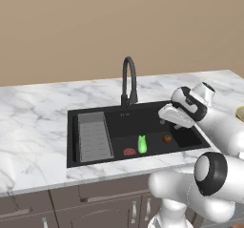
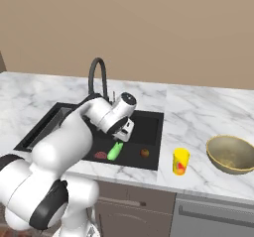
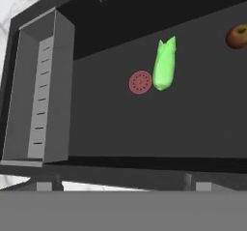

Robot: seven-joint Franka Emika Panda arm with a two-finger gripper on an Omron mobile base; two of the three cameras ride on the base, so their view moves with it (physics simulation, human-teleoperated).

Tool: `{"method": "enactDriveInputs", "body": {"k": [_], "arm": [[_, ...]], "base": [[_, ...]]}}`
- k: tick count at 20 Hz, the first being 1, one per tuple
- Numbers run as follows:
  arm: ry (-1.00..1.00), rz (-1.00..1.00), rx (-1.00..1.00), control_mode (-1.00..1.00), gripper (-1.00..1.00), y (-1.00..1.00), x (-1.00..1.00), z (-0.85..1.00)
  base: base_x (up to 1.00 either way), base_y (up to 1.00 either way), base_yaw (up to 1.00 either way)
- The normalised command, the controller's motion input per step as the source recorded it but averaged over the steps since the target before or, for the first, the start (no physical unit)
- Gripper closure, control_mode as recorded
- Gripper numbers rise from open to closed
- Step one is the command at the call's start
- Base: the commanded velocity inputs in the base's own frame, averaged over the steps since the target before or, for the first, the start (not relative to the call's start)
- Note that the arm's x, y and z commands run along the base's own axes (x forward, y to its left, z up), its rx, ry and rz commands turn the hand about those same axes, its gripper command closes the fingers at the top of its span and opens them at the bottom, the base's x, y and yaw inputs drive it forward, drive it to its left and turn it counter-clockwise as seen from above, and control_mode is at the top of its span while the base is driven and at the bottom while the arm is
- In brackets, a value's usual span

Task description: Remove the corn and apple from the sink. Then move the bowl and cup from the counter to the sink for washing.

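The green corn [image 1: 142, 144] [image 2: 115, 151] [image 3: 164, 64] lies on the floor of the black sink [image 1: 119, 127] [image 2: 146, 124] [image 3: 120, 123], near its back wall. The small brownish apple [image 1: 167, 139] [image 2: 144, 153] [image 3: 237, 36] rests to the corn's right. My gripper [image 1: 167, 121] [image 2: 122, 137] [image 3: 124, 185] hangs over the sink's middle, above the corn and apple, open with nothing between its fingers. On the white marble counter [image 2: 193, 107], right of the sink, stand the yellow cup [image 2: 180, 161] and the tan bowl [image 2: 230, 154] [image 1: 240, 112].
A flat reddish disc [image 1: 129, 151] [image 2: 100, 155] [image 3: 140, 82] lies just left of the corn. A ribbed grey drain rack [image 1: 94, 136] [image 3: 43, 90] fills the sink's left end. The black arched faucet [image 1: 128, 79] [image 2: 97, 77] rises behind the basin.
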Motion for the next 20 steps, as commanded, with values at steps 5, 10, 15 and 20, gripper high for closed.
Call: {"method": "enactDriveInputs", "body": {"k": [5,10,15,20], "arm": [[0.00,0.00,0.00,-1.00,-1.00,0.03,0.15,-0.38],[0.00,0.00,0.00,-1.00,-1.00,0.00,0.14,-0.30],[0.00,0.00,-0.02,-1.00,-1.00,0.05,0.15,-0.31],[0.00,0.00,-0.04,-1.00,-1.00,0.06,0.13,-0.31]], "base": [[0.00,0.00,0.00],[0.00,0.00,0.00],[0.00,0.00,0.00],[0.00,0.00,0.00]]}}
